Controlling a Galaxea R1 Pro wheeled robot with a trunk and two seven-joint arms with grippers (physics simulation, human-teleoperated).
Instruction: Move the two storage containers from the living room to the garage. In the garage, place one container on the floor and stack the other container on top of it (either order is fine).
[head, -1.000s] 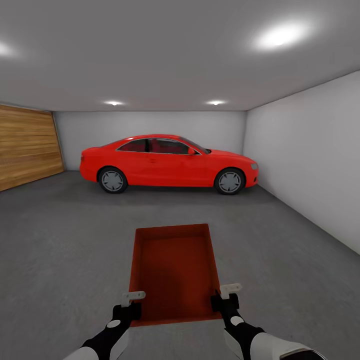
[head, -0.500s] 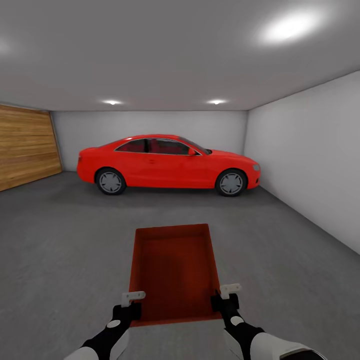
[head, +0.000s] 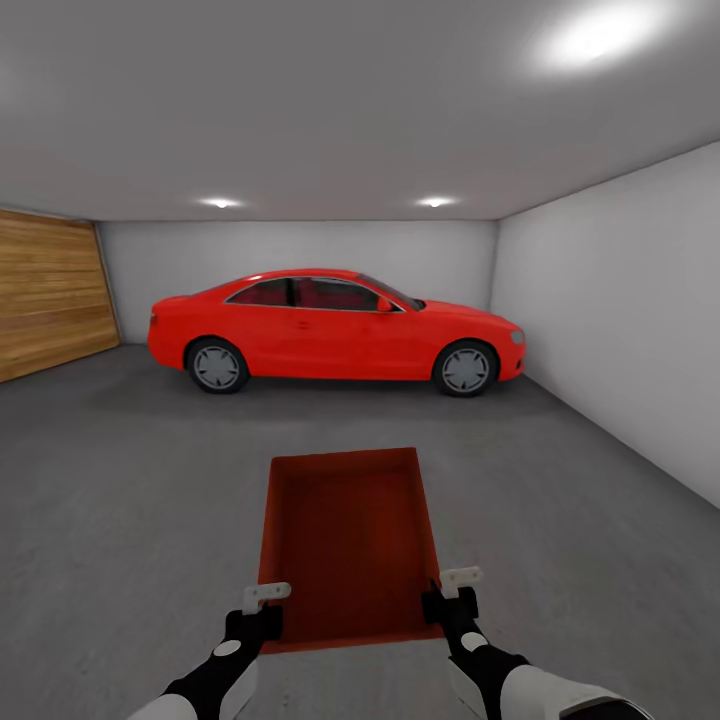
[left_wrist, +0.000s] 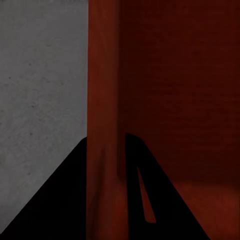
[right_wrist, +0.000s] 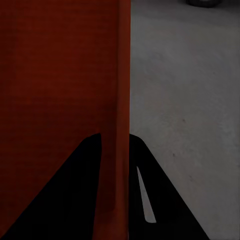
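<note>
Slightly nearer and larger than a second ago, the red car (head: 335, 328) is seen side-on by the far white wall; this is a shift of the whole head view, while the container and both arms are framed as before. One orange-red storage container (head: 348, 545) is held level and open-topped in front of the robot, above the dark grey concrete floor (head: 120, 500) of the garage. The left gripper (head: 262, 612) is clamped on the container's left wall near the near corner, and the right gripper (head: 452, 595) is clamped on the right wall. In the left wrist view the container wall (left_wrist: 104, 125) is pinched between the two dark fingers (left_wrist: 65, 200); the same is seen in the right wrist view, wall (right_wrist: 122, 115) between fingers (right_wrist: 150, 200). An orange-wood door (head: 50, 300) is set in the left wall.
</note>
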